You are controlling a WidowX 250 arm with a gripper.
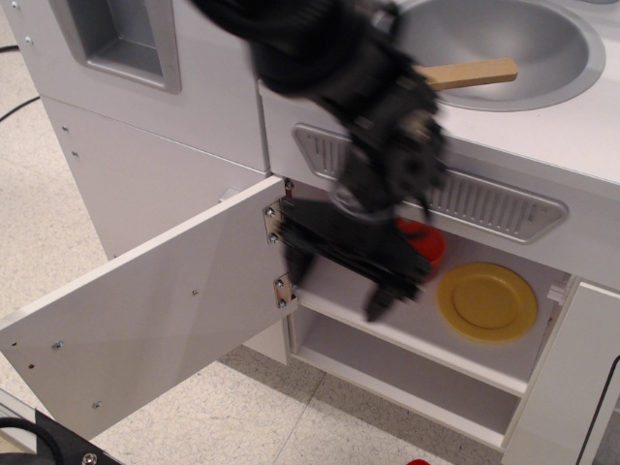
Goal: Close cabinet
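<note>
The cabinet [417,339] is a white compartment with one inner shelf, standing open. Its flat white door [145,329] swings out to the left on two silver hinges [276,223]; I see its inner face, and its handle is hidden. My black gripper [337,283] is motion-blurred, open and empty. It hangs in front of the left part of the opening, just right of the hinges. One fingertip [295,266] is close to the lower hinge; I cannot tell if it touches.
A yellow plate [486,300] and a red object [431,244] sit on the inner shelf. A wooden piece [475,73] lies on the counter above, jutting out over the grey sink [552,58]. Another white door [567,387] stands at the right. A black object [48,441] is at the bottom left.
</note>
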